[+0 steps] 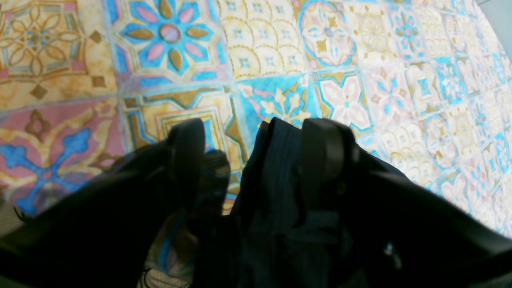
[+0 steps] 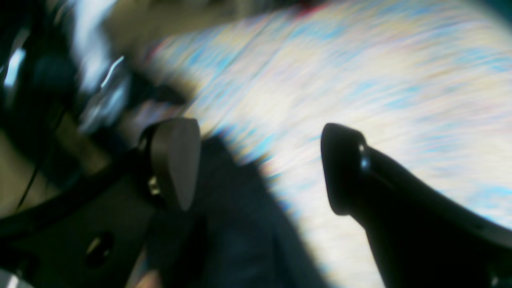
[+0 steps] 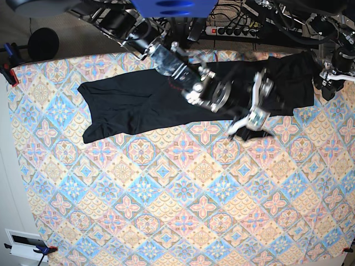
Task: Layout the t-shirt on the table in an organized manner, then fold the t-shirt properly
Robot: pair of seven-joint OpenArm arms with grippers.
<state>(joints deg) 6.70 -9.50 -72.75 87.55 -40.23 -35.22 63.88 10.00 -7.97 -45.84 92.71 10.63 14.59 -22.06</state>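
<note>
- Jaws first: the right gripper [image 2: 260, 168] has its jaws spread wide with nothing between them; in my right wrist view I see only blurred tabletop and a dark strip of cloth below the gap.
- The left gripper [image 1: 256, 160] has its jaws fairly wide, but the shirt [image 3: 166, 100] lies on the tabletop well below the fingers, with nothing against either of them.
- In the base view the left gripper [image 3: 327, 69] sits at the shirt's far end, near the tabletop [image 3: 166, 210] edge, and the right gripper [image 3: 252, 119] hangs just off the shirt's near hem.
- The shirt lies along the back of the tabletop as one long dark band, with one sleeve showing at the end away from the left gripper.
- My read on progress: the spreading is only partly done. That sleeve end looks fairly flat, while the end under the arms is bunched and partly hidden.
- No fold has been made that I can see, so the rest of the flattening and all of the folding are left.
- Count: one shirt, one tabletop, two grippers.
</note>
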